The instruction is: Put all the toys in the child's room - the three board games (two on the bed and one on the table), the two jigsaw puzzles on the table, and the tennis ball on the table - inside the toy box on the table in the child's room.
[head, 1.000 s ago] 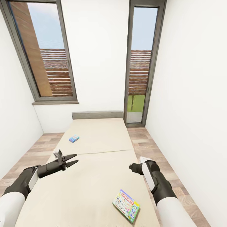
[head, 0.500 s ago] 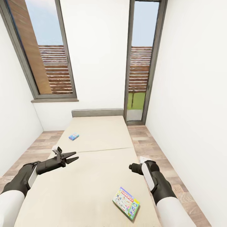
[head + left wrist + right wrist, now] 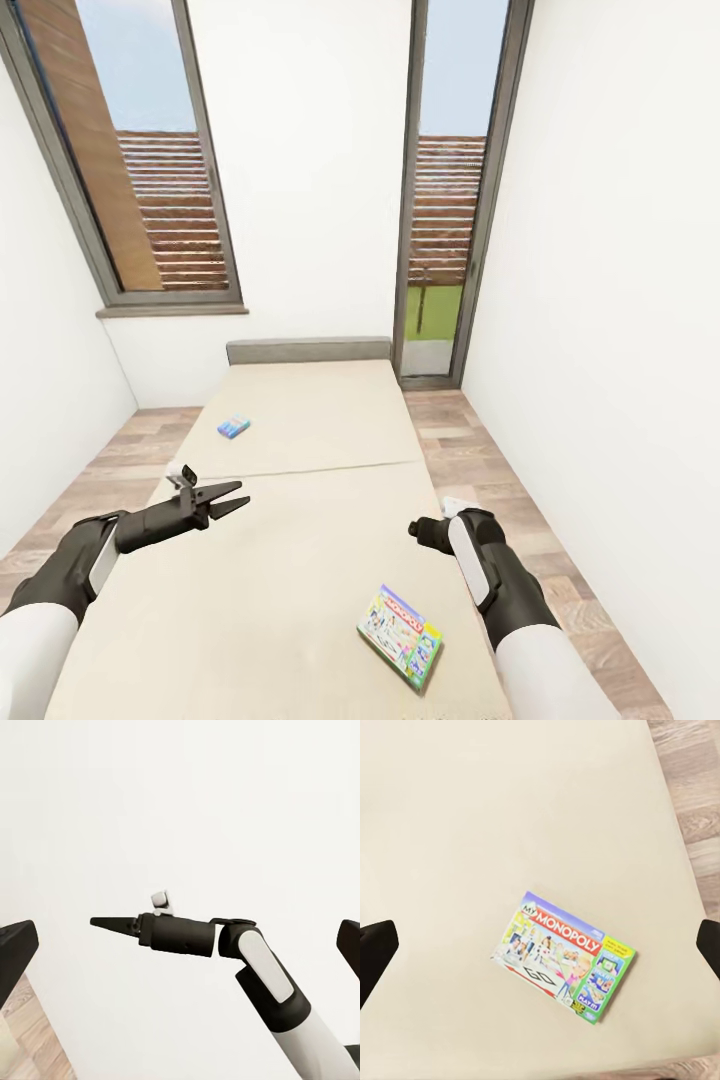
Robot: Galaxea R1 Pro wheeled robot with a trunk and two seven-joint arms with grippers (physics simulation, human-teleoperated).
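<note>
Monopoly box (image 3: 400, 637) on bed (image 3: 300, 420), just below right pincer (image 3: 414, 531); blue game (image 3: 233, 427) beyond left pincer (image 3: 236, 499). Both pincers spread, empty; neither game collected.

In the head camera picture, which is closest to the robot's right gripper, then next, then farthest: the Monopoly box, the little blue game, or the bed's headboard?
From the right gripper:
1. Monopoly box, just below it on the near mattress.
2. Small blue game, across the bed toward the left.
3. Grey headboard, at the bed's far end.
</note>
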